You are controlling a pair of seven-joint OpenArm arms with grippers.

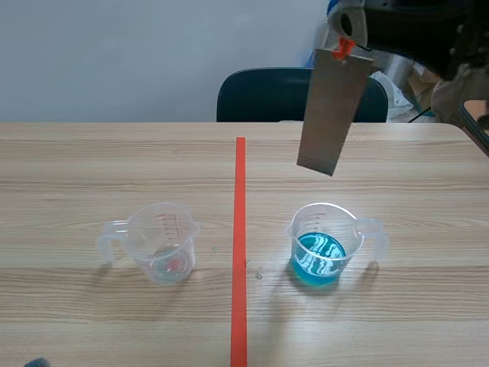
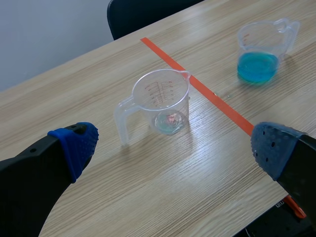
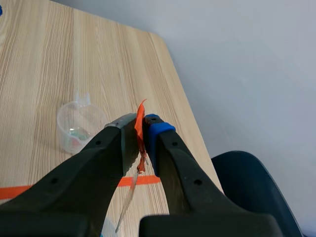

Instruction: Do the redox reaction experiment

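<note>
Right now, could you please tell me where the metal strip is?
In the scene view, the metal strip hangs from the right pincer, above the cup of blue liquid.

The scene view is looking from between the arms, slightly downward across the table (image 1: 76,168) toward a chair (image 1: 260,95). The left wrist view is sitting low and close, facing the clear cup (image 2: 163,101) and the blue-filled cup (image 2: 257,52). The right wrist view is looking steeply down from high above, past the metal strip (image 1: 330,115), sharing the clear cup and tape line (image 3: 143,180) with both.
</note>
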